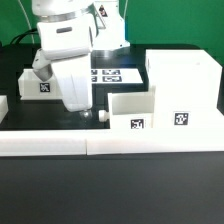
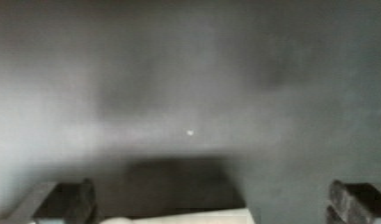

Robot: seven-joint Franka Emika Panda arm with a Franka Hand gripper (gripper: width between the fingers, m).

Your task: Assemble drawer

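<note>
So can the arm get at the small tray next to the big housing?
Probably yes: its open jaws hang low beside the small tray, only a small white peg between; the housing stands on the far side.

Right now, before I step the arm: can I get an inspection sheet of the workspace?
Surface: black table, with bare areas between the parts.
Job's things: large housing on the exterior view's right. The small tray is close beside it. The second tray is on the left, partly hidden by the arm.
Clutter: marker board lies flat at the back. The white border rail runs along the front.
Grippers: gripper is open, low over the table and holding nothing. The fingers are wide apart in the wrist view.
Cables: black and white ones at the back left, behind the arm.
Surroundings: green backdrop behind the workspace.
</note>
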